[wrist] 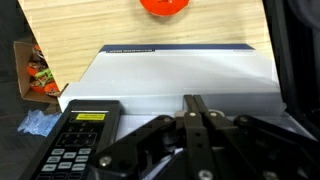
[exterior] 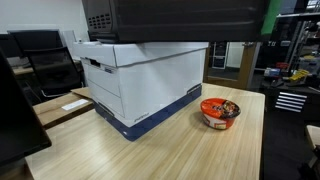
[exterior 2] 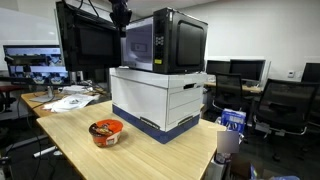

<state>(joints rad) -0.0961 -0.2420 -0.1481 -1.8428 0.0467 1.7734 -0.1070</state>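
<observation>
A black microwave point(exterior 2: 163, 42) stands on a white cardboard box point(exterior 2: 160, 100) with a blue base, on a wooden table point(exterior 2: 70, 140). It shows in both exterior views point(exterior: 170, 18). My gripper point(exterior 2: 120, 14) hangs just in front of the microwave. In the wrist view its fingers point(wrist: 195, 105) are pressed together with nothing between them. They point down over the box lid point(wrist: 180, 70). A red bowl point(exterior: 220, 112) sits on the table beside the box and also shows in the wrist view point(wrist: 163, 5).
Papers point(exterior 2: 70, 100) lie at the far end of the table. Office chairs point(exterior 2: 290, 105) and monitors point(exterior 2: 35, 60) surround it. A blue-and-white package point(exterior 2: 232, 120) stands by the table corner. A carton with orange items point(wrist: 35, 72) sits on the floor.
</observation>
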